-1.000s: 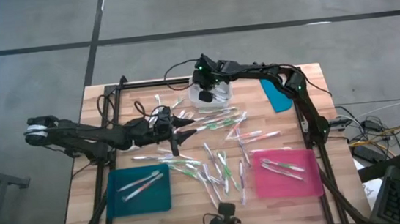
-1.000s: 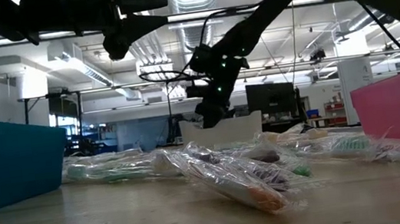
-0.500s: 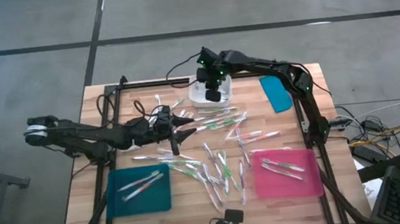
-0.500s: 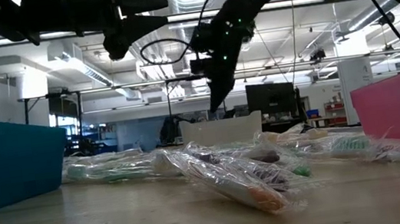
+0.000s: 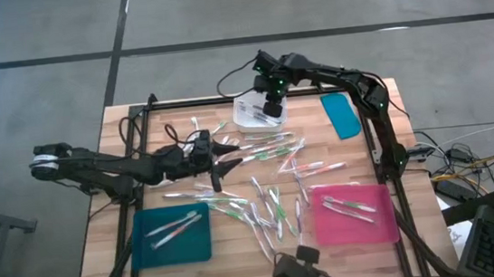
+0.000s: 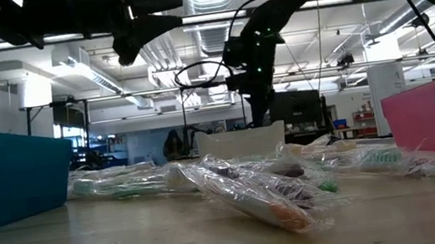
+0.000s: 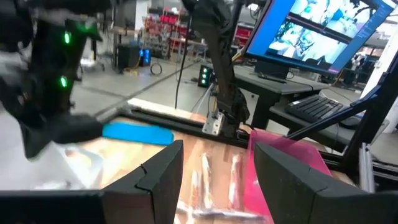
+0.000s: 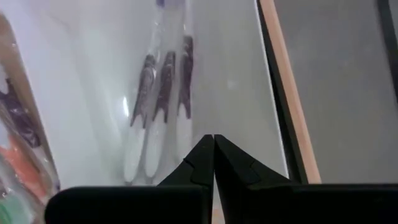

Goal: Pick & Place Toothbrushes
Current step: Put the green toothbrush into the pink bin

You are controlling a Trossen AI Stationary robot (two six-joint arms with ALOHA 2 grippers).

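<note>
Many wrapped toothbrushes (image 5: 269, 177) lie scattered on the middle of the wooden table; in the low view they form a heap (image 6: 252, 189). A few rest in the teal tray (image 5: 173, 236), the pink tray (image 5: 356, 214) and the white bin (image 5: 252, 118). My right gripper (image 5: 271, 107) hangs shut and empty just above the bin's right part, pointing steeply down. Its wrist view shows the shut fingers (image 8: 213, 149) over three dark-headed toothbrushes (image 8: 158, 106) on the bin's floor. My left gripper (image 5: 230, 155) hovers open and level over the table's left middle, above the pile's left end.
A flat blue piece (image 5: 343, 116) lies right of the bin, near the table's far right. The black frame rails (image 5: 383, 134) run along the table's sides. The pink tray (image 7: 289, 165) and the blue piece (image 7: 137, 132) show ahead of my left gripper (image 7: 214, 168).
My right gripper, shut throughout, has risen out of the white bin and drifted toward the table's right edge, tipping to point more steeply down. The toothbrushes in the bin stay where they lay.
</note>
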